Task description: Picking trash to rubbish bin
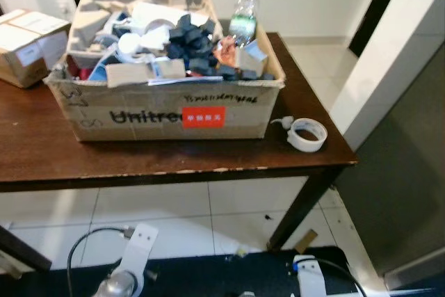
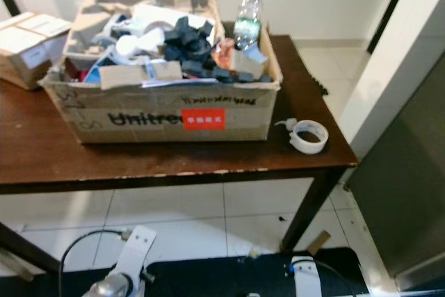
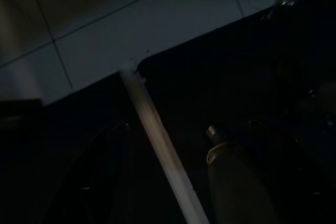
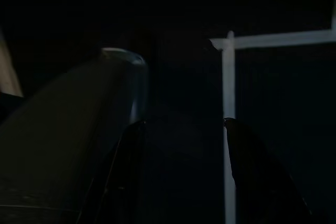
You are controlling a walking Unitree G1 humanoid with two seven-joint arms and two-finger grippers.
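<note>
We see a cardboard box (image 1: 167, 113) crammed with trash on the tabletop (image 1: 42, 158), a tape roll (image 1: 307, 134) near its right edge. Both arms hang idle; in the wrist views their jaws stand apart.

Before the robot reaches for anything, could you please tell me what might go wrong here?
1. The cardboard box is heaped above its rim, so pulling one piece may spill others onto the table.
2. The clear plastic bottle stands at the box's far corner, and a nudge could topple it.
3. The tape roll lies near the table's front right corner and could be knocked off.
</note>
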